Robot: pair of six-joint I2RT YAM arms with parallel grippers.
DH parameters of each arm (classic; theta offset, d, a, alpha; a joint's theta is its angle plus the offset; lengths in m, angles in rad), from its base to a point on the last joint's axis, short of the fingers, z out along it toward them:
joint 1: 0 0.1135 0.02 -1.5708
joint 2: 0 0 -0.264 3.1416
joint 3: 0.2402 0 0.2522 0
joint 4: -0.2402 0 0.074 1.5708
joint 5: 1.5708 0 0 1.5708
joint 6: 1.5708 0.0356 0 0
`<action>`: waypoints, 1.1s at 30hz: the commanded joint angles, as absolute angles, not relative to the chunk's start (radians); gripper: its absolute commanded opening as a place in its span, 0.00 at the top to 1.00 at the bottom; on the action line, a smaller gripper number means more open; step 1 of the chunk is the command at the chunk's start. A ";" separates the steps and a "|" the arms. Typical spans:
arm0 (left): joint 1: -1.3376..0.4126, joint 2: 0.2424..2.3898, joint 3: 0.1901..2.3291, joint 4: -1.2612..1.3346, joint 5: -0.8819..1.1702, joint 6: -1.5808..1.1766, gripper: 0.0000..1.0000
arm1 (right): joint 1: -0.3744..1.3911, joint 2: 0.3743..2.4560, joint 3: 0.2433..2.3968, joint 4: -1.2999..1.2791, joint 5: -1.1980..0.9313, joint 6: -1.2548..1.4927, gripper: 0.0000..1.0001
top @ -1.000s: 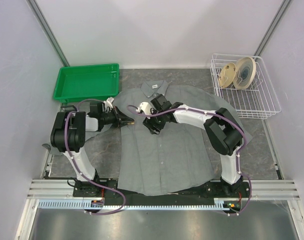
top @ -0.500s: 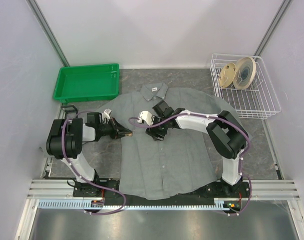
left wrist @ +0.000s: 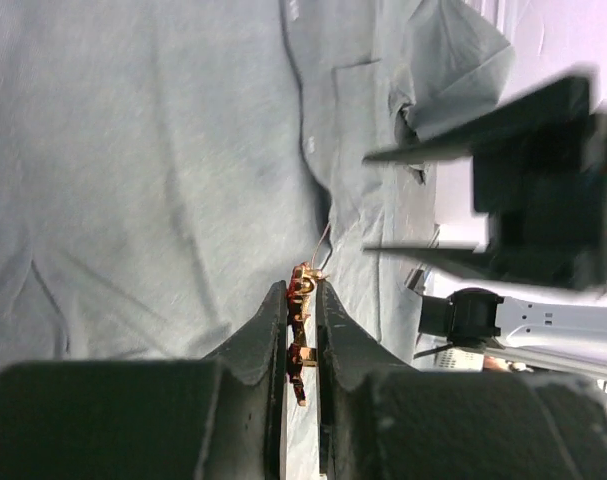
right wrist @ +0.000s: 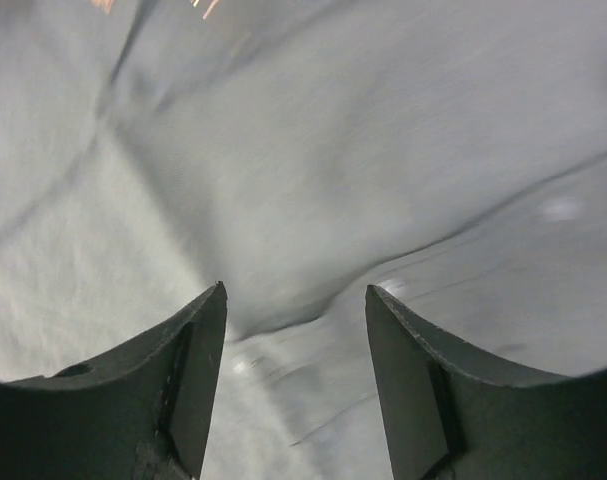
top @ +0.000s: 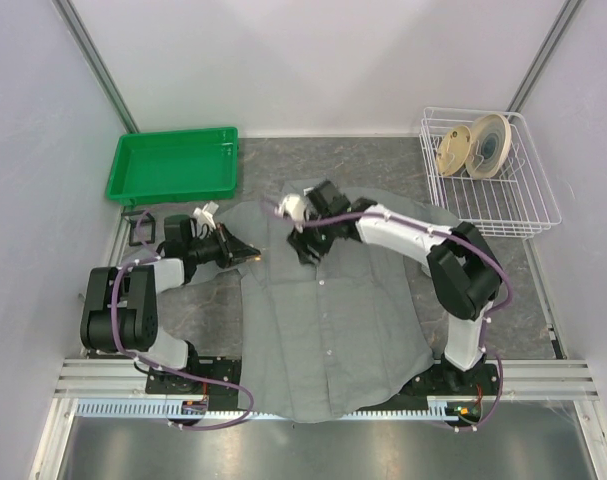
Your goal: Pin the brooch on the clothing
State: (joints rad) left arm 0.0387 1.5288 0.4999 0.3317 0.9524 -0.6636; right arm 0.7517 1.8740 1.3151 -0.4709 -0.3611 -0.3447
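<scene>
Right gripper (right wrist: pixel 295 300) raised slightly, jaws apart above clothing (top: pixel 323 320) | left gripper (top: pixel 251 253) clamped on brooch (left wrist: pixel 303 292) over clothing's left edge, pin wire exposed

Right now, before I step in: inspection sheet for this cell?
Surface: grey tabletop, shirt laid over its middle.
Job's things: grey shirt spread out, wrinkled; brooch held above it, not yet pinned.
Clutter: green tray; wire basket holding round discs.
Grippers: left claw shut on brooch; right claw open over shirt.
Cables: purple cables along both arms.
Surroundings: white walls.
</scene>
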 commanded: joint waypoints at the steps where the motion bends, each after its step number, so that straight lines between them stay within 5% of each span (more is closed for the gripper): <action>1: 0.038 1.485 0.581 0.351 0.954 -0.569 0.98 | 0.690 1.925 1.532 -0.397 -0.276 -0.089 0.35; 11: 0.041 1.522 0.604 0.379 0.882 -0.543 0.98 | 0.744 2.180 1.923 -0.564 0.024 0.356 0.50; 33: 0.058 1.612 0.739 0.083 0.946 -0.290 0.98 | 0.804 2.316 2.019 -0.531 0.170 0.413 0.57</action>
State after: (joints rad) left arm 0.0555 1.5986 0.6979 0.0940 0.9157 -0.3603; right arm 0.8192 2.3234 1.9846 -0.5396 0.1135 0.4149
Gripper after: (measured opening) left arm 0.149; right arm 0.453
